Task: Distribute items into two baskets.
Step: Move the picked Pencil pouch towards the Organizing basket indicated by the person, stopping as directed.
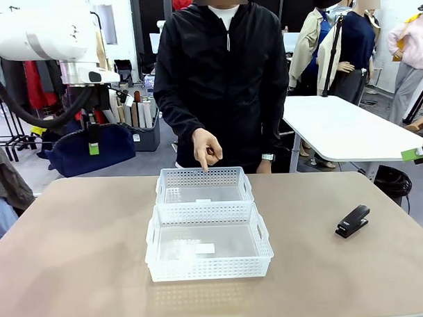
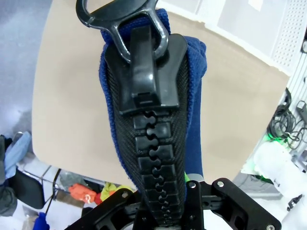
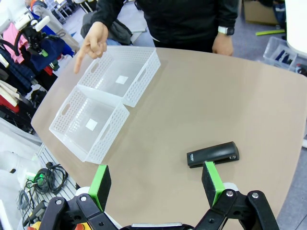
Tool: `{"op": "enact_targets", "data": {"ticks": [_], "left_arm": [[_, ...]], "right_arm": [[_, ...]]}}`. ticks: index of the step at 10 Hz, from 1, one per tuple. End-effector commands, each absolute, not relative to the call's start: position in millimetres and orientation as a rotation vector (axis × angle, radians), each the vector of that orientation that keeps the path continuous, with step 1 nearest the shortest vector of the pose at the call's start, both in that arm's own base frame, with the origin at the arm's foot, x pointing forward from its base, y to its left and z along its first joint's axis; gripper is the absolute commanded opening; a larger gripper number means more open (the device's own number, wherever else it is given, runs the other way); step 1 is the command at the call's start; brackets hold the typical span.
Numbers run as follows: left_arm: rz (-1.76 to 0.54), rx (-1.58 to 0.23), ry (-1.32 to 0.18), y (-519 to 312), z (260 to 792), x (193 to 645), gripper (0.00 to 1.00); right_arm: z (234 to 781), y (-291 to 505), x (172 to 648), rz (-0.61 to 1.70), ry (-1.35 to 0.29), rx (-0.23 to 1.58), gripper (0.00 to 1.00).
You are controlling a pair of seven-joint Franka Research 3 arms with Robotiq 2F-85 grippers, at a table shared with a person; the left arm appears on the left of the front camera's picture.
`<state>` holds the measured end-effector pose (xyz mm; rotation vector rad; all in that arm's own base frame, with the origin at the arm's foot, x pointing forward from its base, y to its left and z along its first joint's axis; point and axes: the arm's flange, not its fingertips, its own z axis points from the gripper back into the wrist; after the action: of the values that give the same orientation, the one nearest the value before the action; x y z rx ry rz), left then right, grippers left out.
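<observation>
Up at far left, left end effector (image 1: 93,143) clamps the pouch (image 1: 117,149); right end effector (image 3: 154,168) gapes, seemingly empty.

A navy blue soft fabric pouch (image 2: 195,67) is crossed by a black zipper (image 2: 153,158). Two white rectangular plastic baskets (image 1: 210,270) are patterned with perforated mesh. A small black stapler (image 1: 353,221) is seen on the plain beige counter (image 1: 76,254).
</observation>
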<state>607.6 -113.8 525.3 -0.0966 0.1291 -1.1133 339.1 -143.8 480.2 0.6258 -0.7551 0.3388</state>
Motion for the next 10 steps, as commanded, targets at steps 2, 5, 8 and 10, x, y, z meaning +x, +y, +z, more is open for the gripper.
{"op": "enact_targets", "data": {"ticks": [2, 5, 8, 10], "left_arm": [[-1.194, -0.089, 0.158, -124.4, 520.9, 629.8, 0.00], [-1.231, -0.088, 0.166, -144.3, 513.8, 639.2, 0.00], [-1.265, -0.094, 0.168, -160.4, 506.5, 646.0, 0.00], [-1.280, -0.106, 0.147, -171.6, 498.4, 649.6, 0.00]], "right_arm": [[481.1, -142.5, 339.6, 0.342, -0.764, 0.631, 1.00], [481.1, -142.5, 339.6, 0.342, -0.764, 0.631, 1.00], [481.1, -142.5, 339.6, 0.342, -0.764, 0.631, 1.00], [481.1, -142.5, 339.6, 0.342, -0.764, 0.631, 1.00]]}}
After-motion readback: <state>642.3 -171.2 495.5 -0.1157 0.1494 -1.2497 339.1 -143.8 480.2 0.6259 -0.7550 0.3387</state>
